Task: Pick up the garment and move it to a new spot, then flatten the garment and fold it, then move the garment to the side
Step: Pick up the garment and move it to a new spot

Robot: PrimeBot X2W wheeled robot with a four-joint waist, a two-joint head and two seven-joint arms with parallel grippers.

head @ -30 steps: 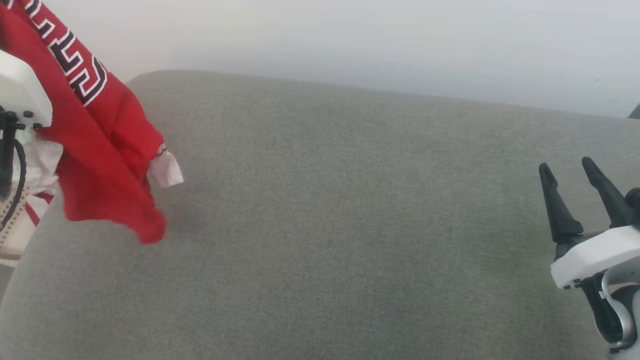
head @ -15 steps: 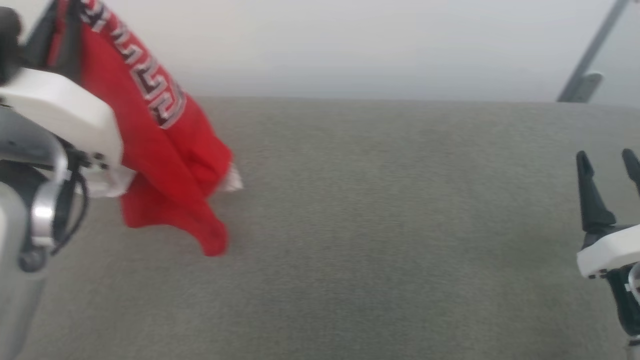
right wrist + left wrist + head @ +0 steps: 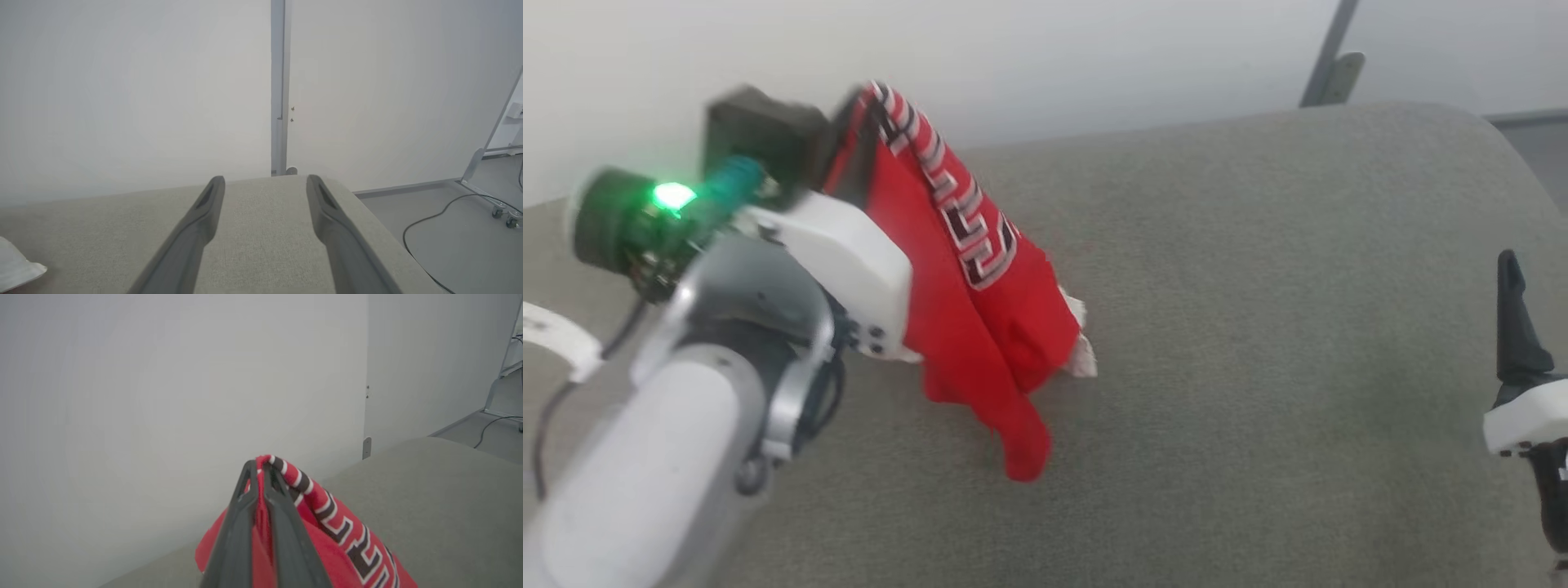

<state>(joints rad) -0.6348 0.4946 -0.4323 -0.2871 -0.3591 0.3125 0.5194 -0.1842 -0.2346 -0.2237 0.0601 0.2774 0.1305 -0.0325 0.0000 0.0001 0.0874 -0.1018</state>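
Observation:
The garment, a red jersey with striped trim and dark white-outlined lettering, hangs bunched from my left gripper. Its lowest folds reach the grey cushion. In the left wrist view the left gripper is shut on the garment's red-and-white trim, and the cloth drapes down to the right of the fingers. My right gripper stands at the right edge above the cushion, apart from the garment. In the right wrist view the right gripper is open with nothing between its fingers.
The grey cushion ends in a rounded corner on the right. A pale wall rises behind it. On the floor to the right lie a cable and a metal frame on castors. A white cloth corner lies at the lower left.
The head camera has turned, so the whole picture has shifted. My left arm has carried the hanging garment further in over the cushion, still shut on it. The right gripper stays open.

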